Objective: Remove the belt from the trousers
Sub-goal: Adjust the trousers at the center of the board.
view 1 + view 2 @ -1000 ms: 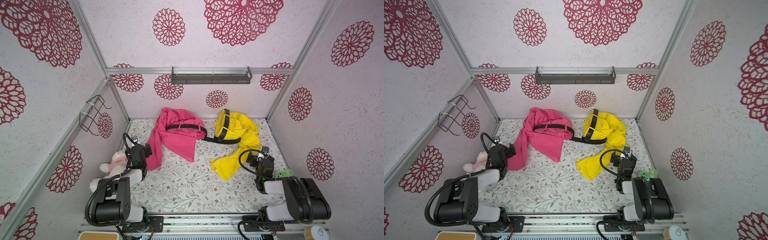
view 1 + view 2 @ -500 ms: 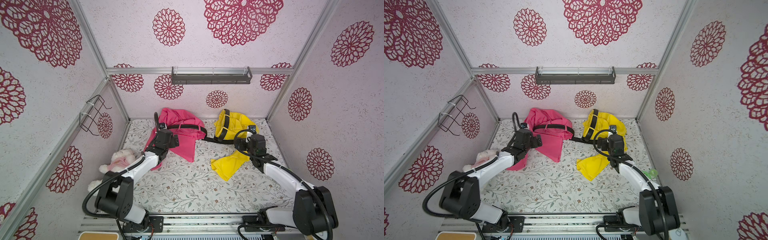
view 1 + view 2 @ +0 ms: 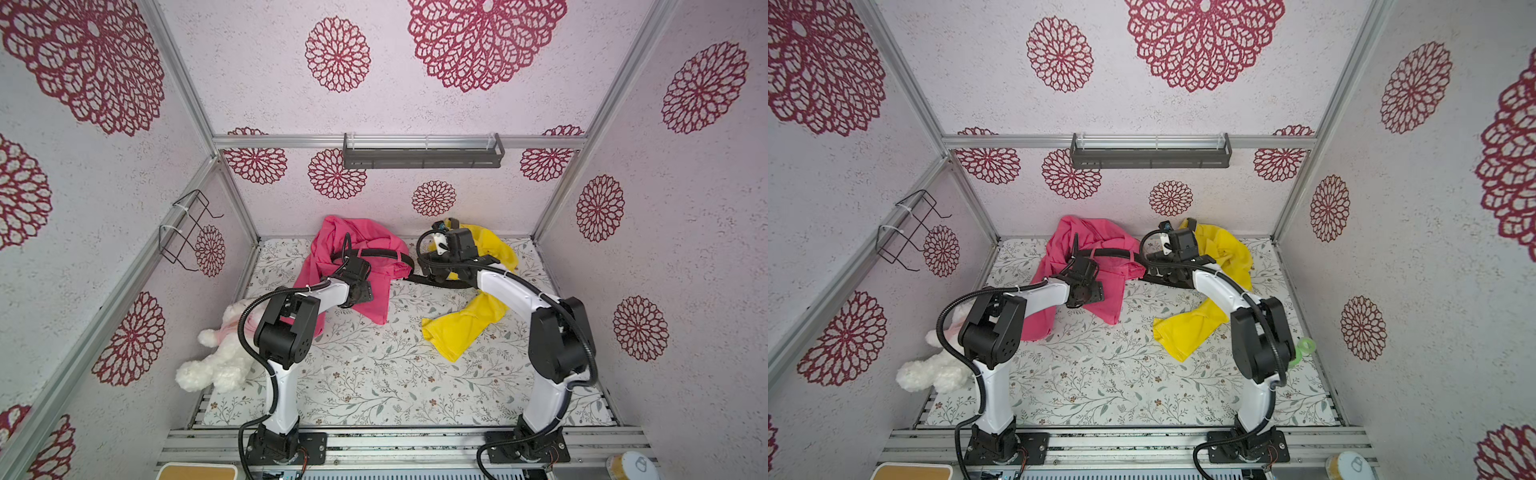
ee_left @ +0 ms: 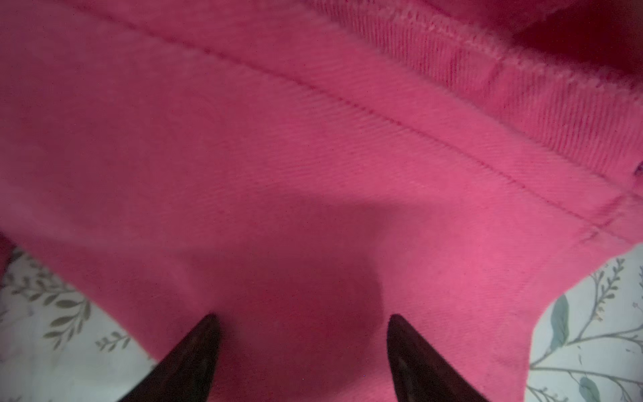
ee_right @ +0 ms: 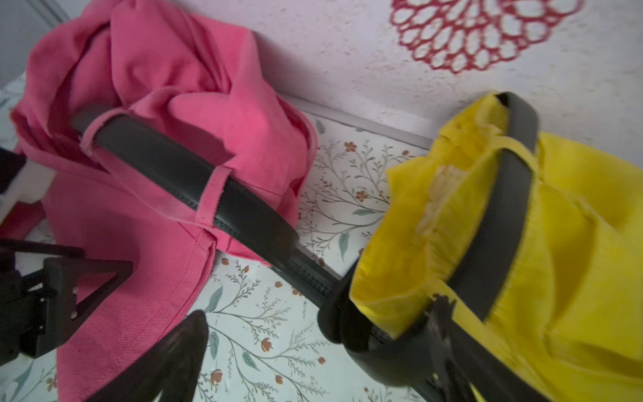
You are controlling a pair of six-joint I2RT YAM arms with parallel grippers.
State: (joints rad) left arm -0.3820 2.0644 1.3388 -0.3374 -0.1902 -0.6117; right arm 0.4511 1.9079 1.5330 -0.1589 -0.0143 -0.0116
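Risk: left gripper (image 4: pixel 302 316), jaws apart, is hovering over bare pink trousers (image 4: pixel 313 156) cloth; right gripper (image 5: pixel 320 306), also apart, is hanging over the belt (image 5: pixel 243 209), risking pinching yellow trousers (image 5: pixel 574 226) too.

The left gripper (image 4: pixel 302 316) has travelled from one side of the desk to hover open over the pink trousers (image 4: pixel 313 139). The right gripper (image 5: pixel 320 306), likewise, now sits open astride the belt (image 5: pixel 250 215).

We hold our left claw (image 4: pixel 301 325) and right claw (image 5: pixel 318 315) stretched forward, tilted down, jaws apart.
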